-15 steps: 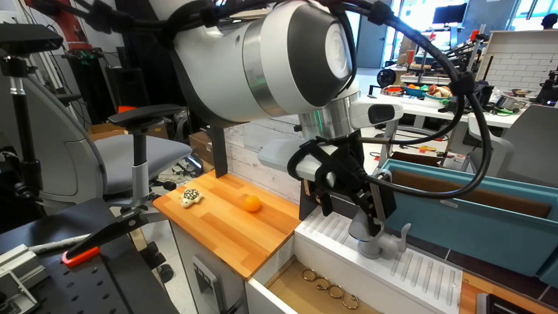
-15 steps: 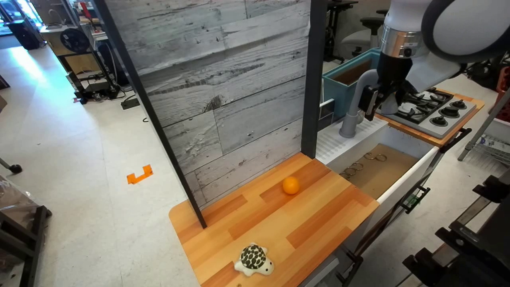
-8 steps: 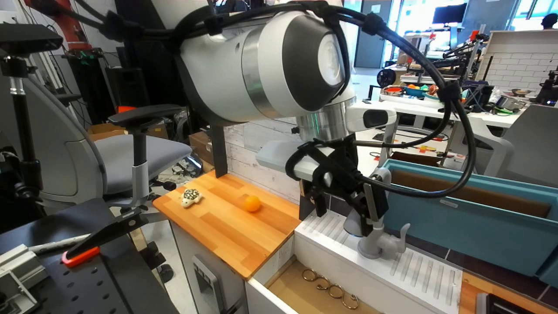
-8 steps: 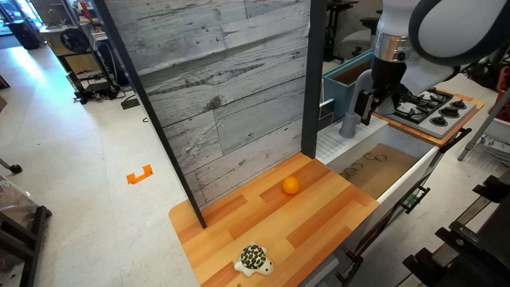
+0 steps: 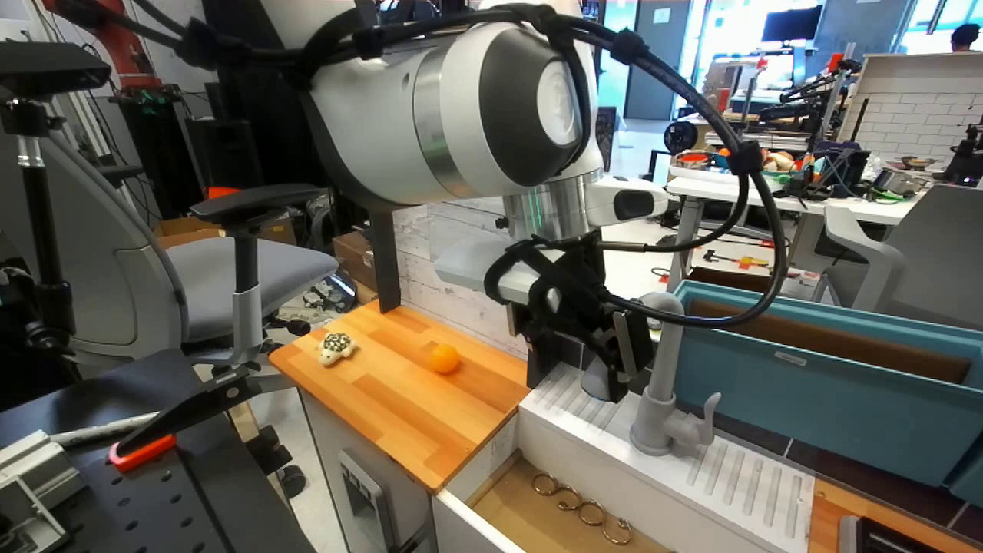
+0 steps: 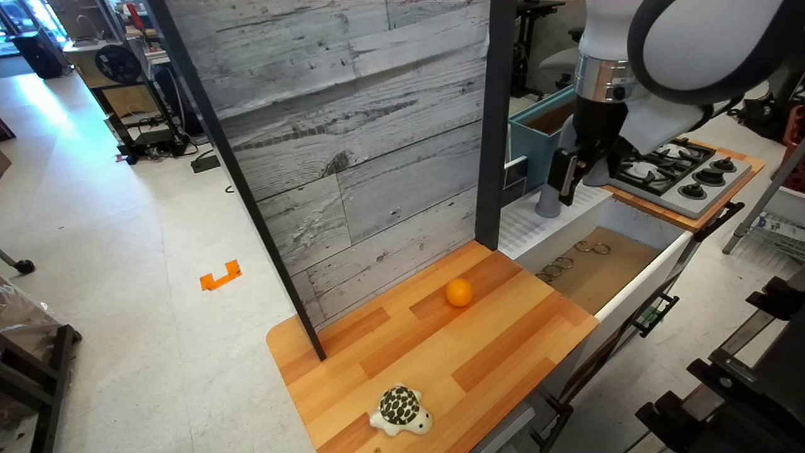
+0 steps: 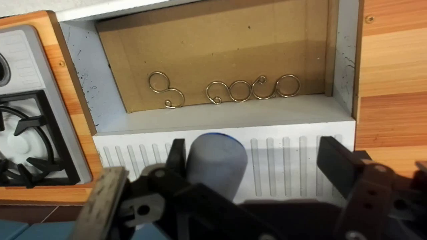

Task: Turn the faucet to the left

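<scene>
The light grey faucet [image 5: 663,376] stands upright on the white ribbed sink ledge, its arched spout reaching toward the left in an exterior view. Its base also shows in an exterior view [image 6: 548,205], with the arm hiding much of the spout. My gripper [image 5: 581,379] is around the spout's outlet end, fingers spread wide. In the wrist view my gripper [image 7: 255,155] has the spout end [image 7: 218,160] between its fingers, right beside the left finger and far from the right one. Whether the left finger touches it cannot be told.
A white sink basin [image 7: 227,116] holds curled metal hooks [image 7: 240,90]. A teal planter box [image 5: 829,384] stands behind the faucet. A wooden counter carries an orange ball [image 6: 459,292] and a turtle figure [image 6: 400,410]. A stove [image 6: 685,182] and a wood-pattern panel [image 6: 365,126] flank the sink.
My gripper has moved left in both exterior views. The faucet's spout end has swung left with it, while the upright base has stayed in place. The gripper has stayed open.
</scene>
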{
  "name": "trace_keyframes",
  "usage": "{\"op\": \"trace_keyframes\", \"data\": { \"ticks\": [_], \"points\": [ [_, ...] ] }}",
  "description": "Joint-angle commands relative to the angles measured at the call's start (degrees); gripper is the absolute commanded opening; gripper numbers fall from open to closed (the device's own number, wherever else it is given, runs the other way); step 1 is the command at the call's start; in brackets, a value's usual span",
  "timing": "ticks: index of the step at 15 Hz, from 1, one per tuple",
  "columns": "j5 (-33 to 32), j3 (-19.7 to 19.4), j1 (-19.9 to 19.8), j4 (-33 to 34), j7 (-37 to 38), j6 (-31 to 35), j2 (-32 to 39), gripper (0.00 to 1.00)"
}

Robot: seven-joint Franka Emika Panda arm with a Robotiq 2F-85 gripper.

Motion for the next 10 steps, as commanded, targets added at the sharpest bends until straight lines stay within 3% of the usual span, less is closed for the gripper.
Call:
{"op": "trace_keyframes", "data": {
  "ticks": [1,10],
  "points": [
    [1.69,1.54,2.13,4.42,-1.24,-0.04,3.09,1.00],
    [0.44,0.11,7.38,12.04,-0.99,-0.15,8.62,1.00]
  ]
}}
